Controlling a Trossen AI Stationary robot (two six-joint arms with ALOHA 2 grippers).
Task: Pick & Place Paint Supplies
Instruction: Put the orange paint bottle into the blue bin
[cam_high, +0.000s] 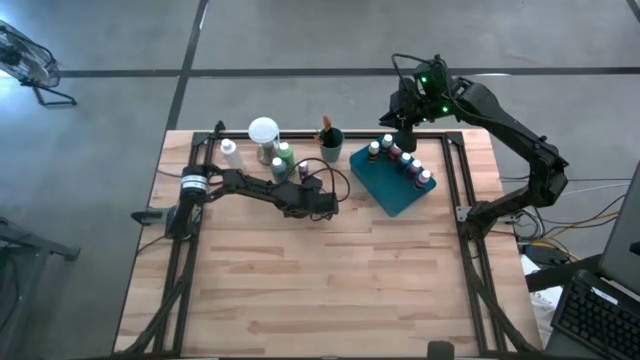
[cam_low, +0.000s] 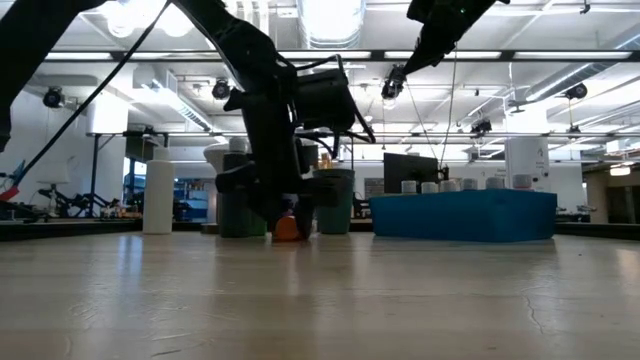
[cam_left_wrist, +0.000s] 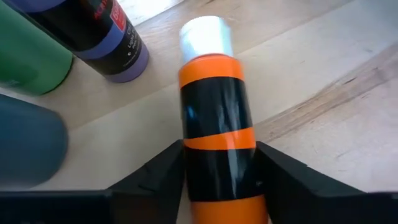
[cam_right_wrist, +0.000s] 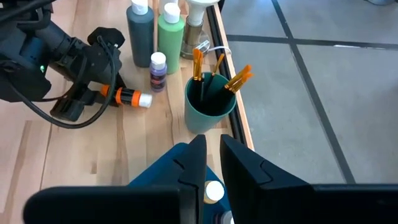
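Note:
An orange paint bottle (cam_left_wrist: 214, 93) with a black label and a white cap lies on its side on the wood table. My left gripper (cam_left_wrist: 219, 149) is closing on it, just left of the teal tray (cam_high: 395, 195). Several white-capped bottles (cam_high: 400, 158) stand in the tray. My right gripper (cam_right_wrist: 212, 143) hovers high above the tray's far end, its fingers a narrow gap apart and holding nothing. A teal cup (cam_right_wrist: 210, 102) holds several orange-tipped brushes (cam_right_wrist: 217, 71). Dark green (cam_right_wrist: 142, 31), light green (cam_right_wrist: 169, 34) and small purple (cam_right_wrist: 158, 68) bottles stand nearby. My left gripper has the orange bottle's lower body (cam_left_wrist: 217, 177), near its base, between the two fingers (cam_left_wrist: 158, 171). The fingers come low from the table's left and lie along the bottle, with its cap end (cam_left_wrist: 205, 37) pointing away from them. The bottle rests on its side on the table.
A round white-topped object (cam_high: 264, 132) and a white bottle (cam_high: 231, 152) stand near the far edge, left of the cup. Black frame rails run along the table's left and right sides. The near half of the table (cam_high: 320, 290) is bare wood.

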